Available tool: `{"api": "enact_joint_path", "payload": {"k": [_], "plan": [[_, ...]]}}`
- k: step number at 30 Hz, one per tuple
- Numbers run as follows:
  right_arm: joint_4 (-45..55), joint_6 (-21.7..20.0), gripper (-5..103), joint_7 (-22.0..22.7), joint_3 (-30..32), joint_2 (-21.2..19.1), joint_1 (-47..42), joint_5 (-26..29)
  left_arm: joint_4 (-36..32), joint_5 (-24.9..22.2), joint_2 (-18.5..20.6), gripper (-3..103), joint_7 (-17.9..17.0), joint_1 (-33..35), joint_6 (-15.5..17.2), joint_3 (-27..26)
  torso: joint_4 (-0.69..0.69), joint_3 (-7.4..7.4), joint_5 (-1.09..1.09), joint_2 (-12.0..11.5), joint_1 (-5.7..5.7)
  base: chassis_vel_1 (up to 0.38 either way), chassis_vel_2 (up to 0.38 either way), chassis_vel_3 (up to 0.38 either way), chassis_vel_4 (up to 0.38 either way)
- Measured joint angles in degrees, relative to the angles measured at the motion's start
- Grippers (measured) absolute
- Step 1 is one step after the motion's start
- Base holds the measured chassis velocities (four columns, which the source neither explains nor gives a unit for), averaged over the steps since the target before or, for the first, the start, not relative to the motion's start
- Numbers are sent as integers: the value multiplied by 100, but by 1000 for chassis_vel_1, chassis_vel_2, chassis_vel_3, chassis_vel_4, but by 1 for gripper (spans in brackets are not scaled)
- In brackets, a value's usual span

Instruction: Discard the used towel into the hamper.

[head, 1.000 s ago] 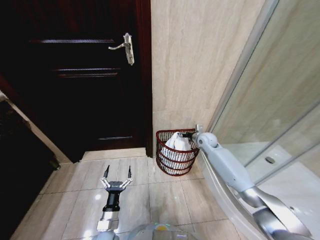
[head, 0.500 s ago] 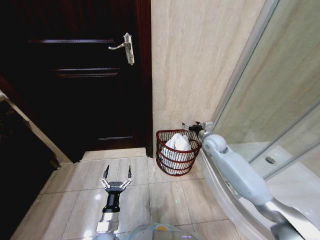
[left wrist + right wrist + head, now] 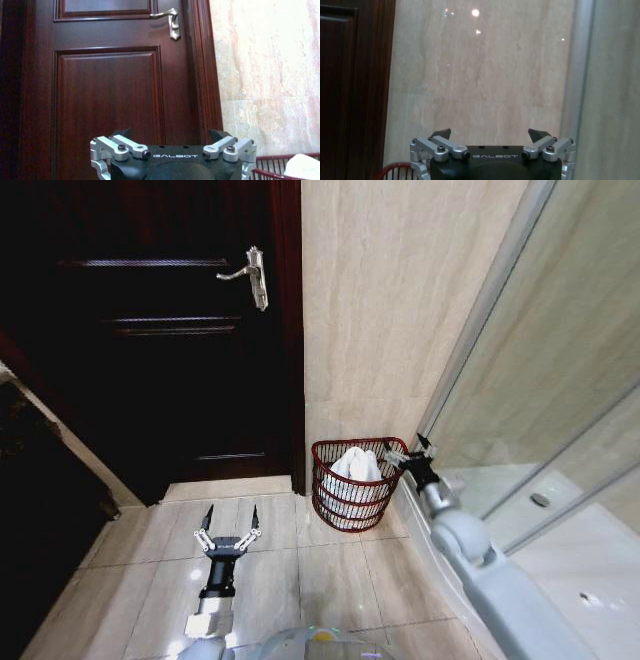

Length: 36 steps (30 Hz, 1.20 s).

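Our right gripper [image 3: 408,451] pulled back off hamper [image 3: 351,498], fingers spread, empty; towel [image 3: 355,465] lies inside. Left gripper [image 3: 228,523] open, empty, over floor.

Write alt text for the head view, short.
White towel lies in the red-brown wire hamper against the tiled wall. Right end effector, open, hangs by its rim; left end effector, open, sits low over the floor tiles near a dark door.

A dark wooden door [image 3: 150,330] stood closed on the left, with a silver lever handle [image 3: 250,275] near its right edge. Beside it was a beige tiled wall [image 3: 390,310]. A glass shower screen [image 3: 560,370] rose on the right, above a pale tiled floor [image 3: 330,570].
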Motion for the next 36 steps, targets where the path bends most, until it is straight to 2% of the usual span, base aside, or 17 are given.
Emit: {"api": "enact_joint_path", "payload": {"k": [3,6,7,9,10,11,13,15,16,19,20,26,36], "plan": [[72,58,100,-158,221,236,-287,-127,-1,-34,1,100,7,-94,132,1,1,0,0,0,0,0,0,0,0],[493,73,100,-566,691,787,-1115,-355,-23,-66,0,100,6,-286,571,19,2,0,-2,-1,0,0,0,0,0],[493,73,100,-566,691,787,-1115,-355,-23,-66,0,100,6,-286,571,19,2,0,-2,-1,0,0,0,0,0],[561,515,100,-849,893,1120,-1522,-779,-95,-37,0,100,-16,-360,791,21,1,0,-1,-1,0,0,0,0,0],[561,717,100,-896,939,1257,-1648,-955,-138,-31,0,100,-44,-382,866,30,0,0,0,-1,0,0,0,0,0],[561,717,100,-896,939,1257,-1648,-955,-138,-31,0,100,-44,-382,866,30,0,0,0,-1,0,0,0,0,0],[601,1102,100,-919,1003,1649,-1984,-1369,-256,-12,1,100,-166,-391,1012,109,2,0,2,-2,0,0,0,0,0],[640,1177,100,-920,1013,1770,-2096,-1442,-282,-3,0,100,-209,-384,1029,147,2,0,0,-2,0,0,0,0,0],[699,1269,100,-920,1020,1962,-2273,-1543,-308,25,0,100,-265,-357,1044,203,0,-1,-2,-2,0,0,0,0,0],[729,1397,100,-925,1024,2137,-2411,-1630,-327,62,1,100,-262,-322,1070,215,1,-1,-1,-2,0,0,0,0,0],[732,1552,100,-948,1029,2298,-2516,-1700,-339,108,1,100,-206,-293,1113,204,1,-1,0,-2,0,0,0,0,0],[677,1645,100,-963,970,2292,-2685,-1465,-475,80,1,100,-127,-307,1126,141,2,-1,0,-2,0,0,0,0,0],[648,1691,100,-888,904,2442,-2664,-1569,-451,-96,1,100,13,-303,1086,47,1,-1,0,-3,0,0,0,0,0]]}}
